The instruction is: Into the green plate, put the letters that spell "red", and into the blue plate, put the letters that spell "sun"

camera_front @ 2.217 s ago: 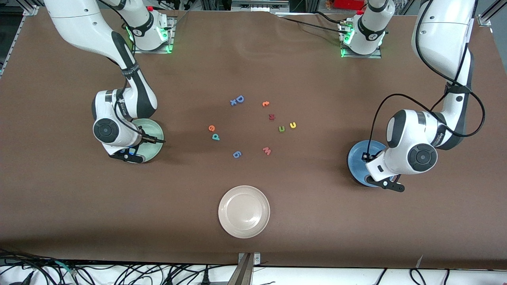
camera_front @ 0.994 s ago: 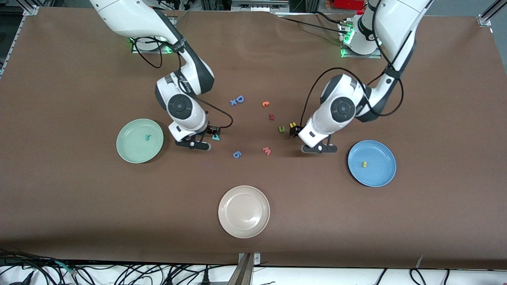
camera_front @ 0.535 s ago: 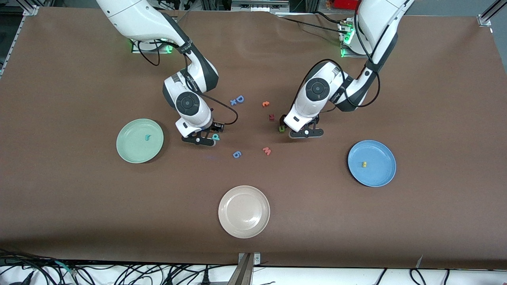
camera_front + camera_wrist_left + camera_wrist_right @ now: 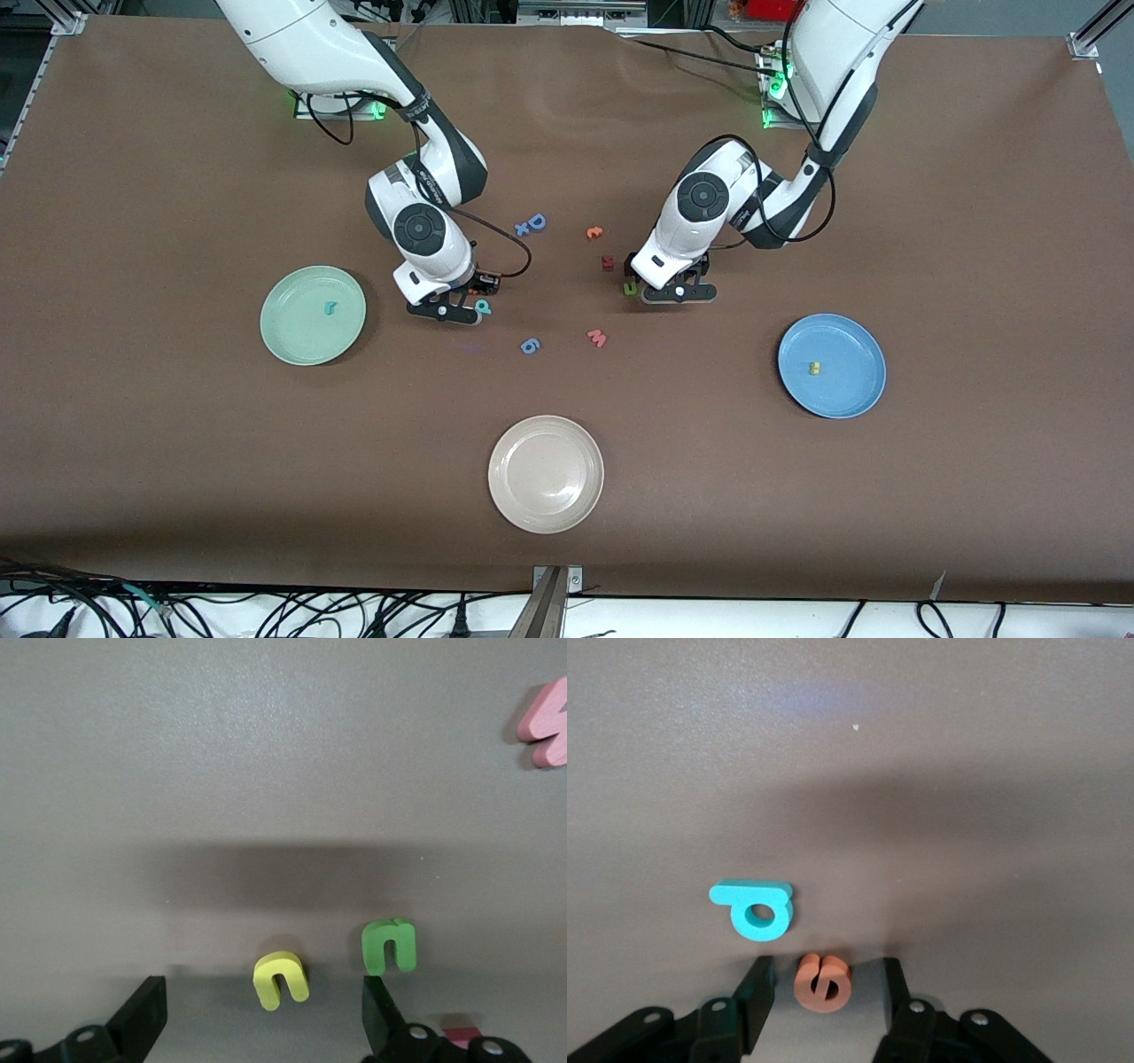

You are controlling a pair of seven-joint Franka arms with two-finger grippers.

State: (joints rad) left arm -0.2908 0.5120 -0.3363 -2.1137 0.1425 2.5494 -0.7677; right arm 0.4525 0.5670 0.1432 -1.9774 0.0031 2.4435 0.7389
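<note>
Both arms are at the pick stage for their second letters. The right tool [image 4: 822, 992] is low over the counter [image 4: 797, 496], its fingers [image 4: 757, 988] parted on either side of the orange "e" [image 4: 822, 982] without pinching it yet; the teal "d" [image 4: 755, 910] lies just beside that letter. The left tool [image 4: 263, 1019] stands wide open with the yellow u/n shape [image 4: 282, 981] between its fingers, while the green u/n shape [image 4: 389, 945] sits just beside one fingertip.

I judge the next move to be a closing pinch on each letter, with care that the left tool does not nudge the green neighbour, then a lift and a carry to the plates.

Count: one teal "r" [image 4: 329, 307] lies in the green plate [image 4: 283, 341] toward the right arm's end, and one yellow "s" [image 4: 812, 368] in the blue plate [image 4: 850, 394] toward the left arm's end. Four task letters remain on the counter. One beige-white plate [image 4: 545, 514] sits nearest the front camera, with no letter in it.
</note>
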